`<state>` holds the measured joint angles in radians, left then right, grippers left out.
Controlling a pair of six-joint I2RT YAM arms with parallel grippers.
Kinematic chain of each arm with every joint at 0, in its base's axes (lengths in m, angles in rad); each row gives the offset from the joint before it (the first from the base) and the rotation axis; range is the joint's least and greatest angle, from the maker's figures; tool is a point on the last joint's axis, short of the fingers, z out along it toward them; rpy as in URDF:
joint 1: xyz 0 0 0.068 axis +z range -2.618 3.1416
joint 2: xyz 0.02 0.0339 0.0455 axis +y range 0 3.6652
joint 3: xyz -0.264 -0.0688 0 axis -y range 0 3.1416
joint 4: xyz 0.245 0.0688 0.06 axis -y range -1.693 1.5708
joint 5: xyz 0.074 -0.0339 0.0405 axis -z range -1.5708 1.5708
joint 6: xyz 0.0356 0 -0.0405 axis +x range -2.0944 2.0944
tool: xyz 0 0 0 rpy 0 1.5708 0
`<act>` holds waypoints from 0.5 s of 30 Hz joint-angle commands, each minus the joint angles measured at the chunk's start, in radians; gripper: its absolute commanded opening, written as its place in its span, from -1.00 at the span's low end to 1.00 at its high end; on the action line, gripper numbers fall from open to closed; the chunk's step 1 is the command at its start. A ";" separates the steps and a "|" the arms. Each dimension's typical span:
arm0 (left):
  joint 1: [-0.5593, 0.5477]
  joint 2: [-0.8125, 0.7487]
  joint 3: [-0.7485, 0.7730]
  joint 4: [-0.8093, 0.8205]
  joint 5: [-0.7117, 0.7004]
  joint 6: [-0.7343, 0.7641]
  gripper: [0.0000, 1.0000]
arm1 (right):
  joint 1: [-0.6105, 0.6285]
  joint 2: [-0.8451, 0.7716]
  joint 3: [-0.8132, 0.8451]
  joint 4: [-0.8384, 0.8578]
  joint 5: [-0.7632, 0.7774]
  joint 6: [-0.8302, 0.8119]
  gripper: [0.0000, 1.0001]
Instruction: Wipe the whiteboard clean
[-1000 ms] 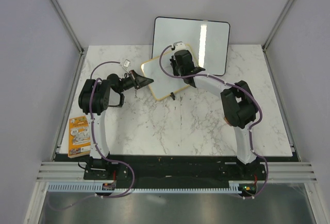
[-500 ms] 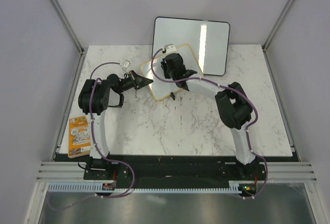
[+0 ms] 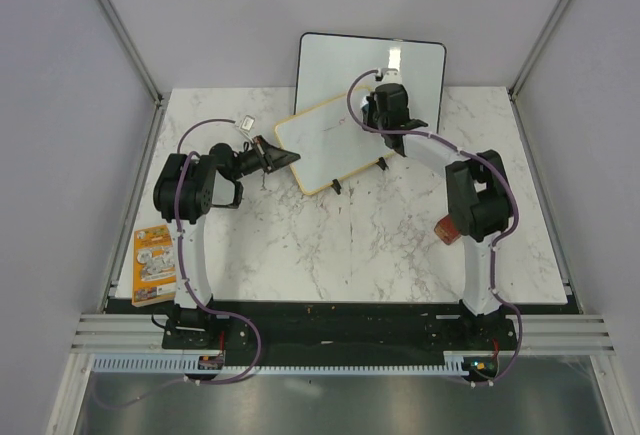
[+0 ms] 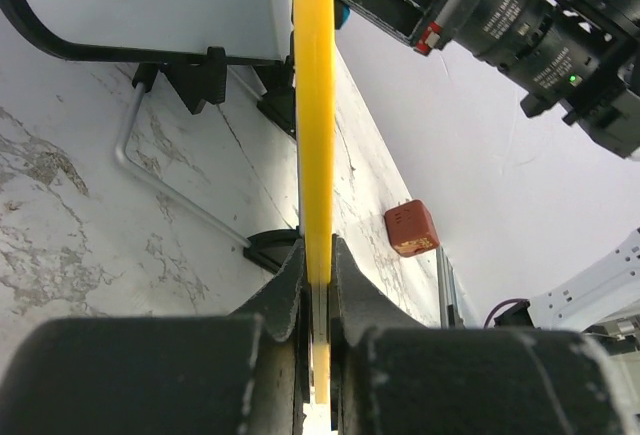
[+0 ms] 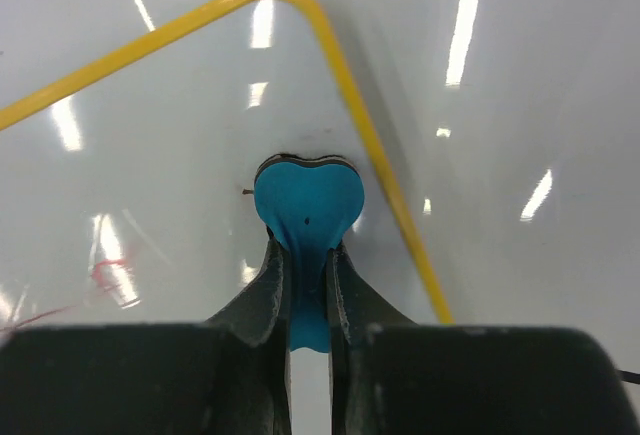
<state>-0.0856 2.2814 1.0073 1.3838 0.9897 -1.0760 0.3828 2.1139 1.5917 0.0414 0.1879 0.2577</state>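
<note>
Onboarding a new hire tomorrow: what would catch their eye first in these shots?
The yellow-framed whiteboard propped up mid-table stands out first, with the left pincer clamped on its edge. At its far corner, the right pincer holds a blue pad against the white surface. Faint red marks show off to the pad's left in the right wrist view.

No legible txt; camera lens (image 4: 520,30) print, booklet (image 3: 152,265) cover too small.
</note>
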 commanded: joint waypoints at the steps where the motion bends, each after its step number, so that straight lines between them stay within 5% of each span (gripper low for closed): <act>1: -0.013 0.020 -0.009 0.279 0.089 0.033 -0.96 | -0.068 0.044 -0.024 -0.089 0.052 -0.034 -1.00; 15: -0.016 0.018 -0.006 0.279 0.095 0.034 -0.97 | 0.100 0.021 -0.026 0.018 0.028 -0.075 -1.00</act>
<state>-0.0834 2.2814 1.0073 1.3972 1.0042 -1.0760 0.4335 2.1132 1.5600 0.0788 0.2974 0.1562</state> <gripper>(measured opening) 0.075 0.150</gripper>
